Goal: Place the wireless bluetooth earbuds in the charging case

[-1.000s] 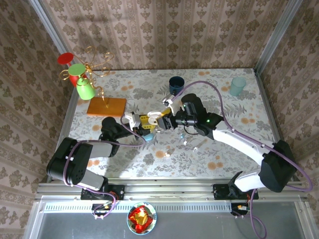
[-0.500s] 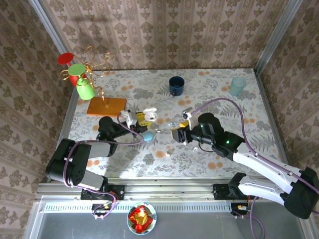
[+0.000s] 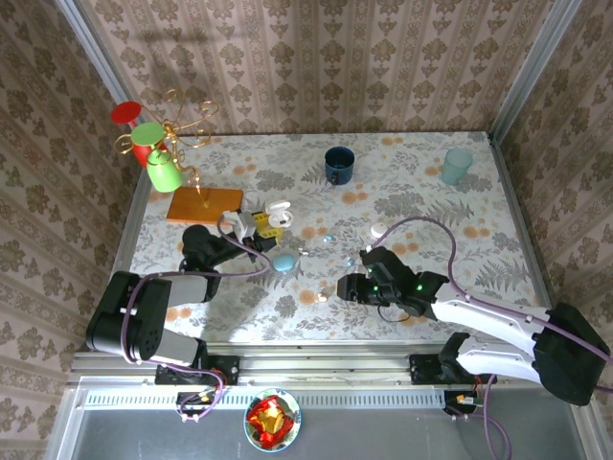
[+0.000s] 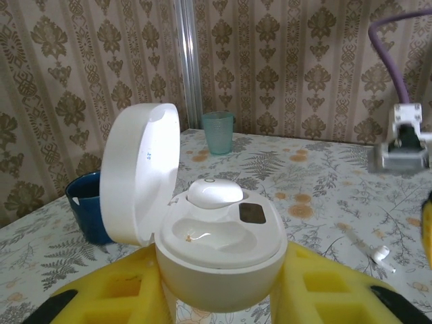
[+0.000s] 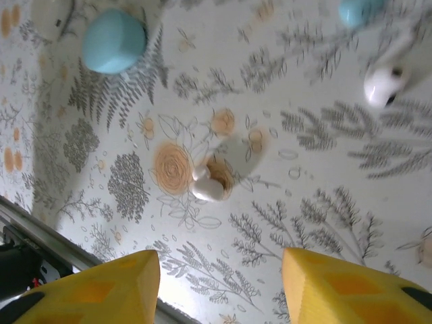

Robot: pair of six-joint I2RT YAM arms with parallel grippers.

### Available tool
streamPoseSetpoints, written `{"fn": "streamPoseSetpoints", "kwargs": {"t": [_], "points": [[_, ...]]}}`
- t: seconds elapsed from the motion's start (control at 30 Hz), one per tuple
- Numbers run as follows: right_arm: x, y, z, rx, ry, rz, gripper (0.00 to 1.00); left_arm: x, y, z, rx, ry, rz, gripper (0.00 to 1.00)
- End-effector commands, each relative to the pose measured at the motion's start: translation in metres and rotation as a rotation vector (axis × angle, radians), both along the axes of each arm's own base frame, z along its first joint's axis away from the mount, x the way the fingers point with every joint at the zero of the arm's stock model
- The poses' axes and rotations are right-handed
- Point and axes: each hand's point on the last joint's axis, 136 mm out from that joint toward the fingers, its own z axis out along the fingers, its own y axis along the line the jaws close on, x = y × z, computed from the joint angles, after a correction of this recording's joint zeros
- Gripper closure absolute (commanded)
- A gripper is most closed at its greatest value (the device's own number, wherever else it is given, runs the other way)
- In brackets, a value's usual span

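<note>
Found left gripper clamped round the white pebble-shaped plastic charging case, lid up, one glossy white earbud seated in its far well, near well empty. Found right gripper with jaws apart and nothing between them, poised just by a second small glossy white earbud loose on the floral tabletop. Judged as the pick-up step for that loose bud: calls for a short advance and descent to bracket it, a gentle close on so slick a piece, then a carry across to the empty well.

r gripper away from case, nearer front
</note>
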Motion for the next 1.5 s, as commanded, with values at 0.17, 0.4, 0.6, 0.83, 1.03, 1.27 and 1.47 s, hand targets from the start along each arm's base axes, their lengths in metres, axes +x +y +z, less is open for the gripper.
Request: {"fn": "streamPoseSetpoints", "kwargs": {"t": [0.17, 0.4, 0.6, 0.83, 1.03, 1.27, 1.47], "points": [[-0.003, 0.047, -0.010, 0.148, 0.120, -0.054, 0.55, 0.002, 0.006, 0.013, -0.008, -0.068, 0.029, 0.66], [-0.006, 0.069, -0.031, 0.113, 0.175, -0.015, 0.56, -0.002, 0.007, 0.013, -0.010, -0.065, 0.024, 0.67], [-0.004, 0.068, -0.045, 0.081, 0.187, -0.025, 0.61, -0.003, 0.006, 0.014, -0.013, -0.068, 0.019, 0.68], [0.005, 0.061, -0.054, 0.060, 0.172, -0.050, 0.64, -0.004, 0.005, 0.015, -0.013, -0.067, 0.010, 0.68], [0.016, 0.062, -0.056, 0.071, 0.169, -0.047, 0.68, -0.004, 0.004, 0.014, -0.012, -0.062, 0.002, 0.68], [0.026, 0.060, -0.054, 0.070, 0.157, -0.051, 0.69, -0.003, 0.004, 0.013, -0.012, -0.060, 0.000, 0.68], [0.033, 0.057, -0.051, 0.058, 0.145, -0.051, 0.69, -0.004, 0.004, 0.014, -0.012, -0.063, 0.000, 0.68]]}}
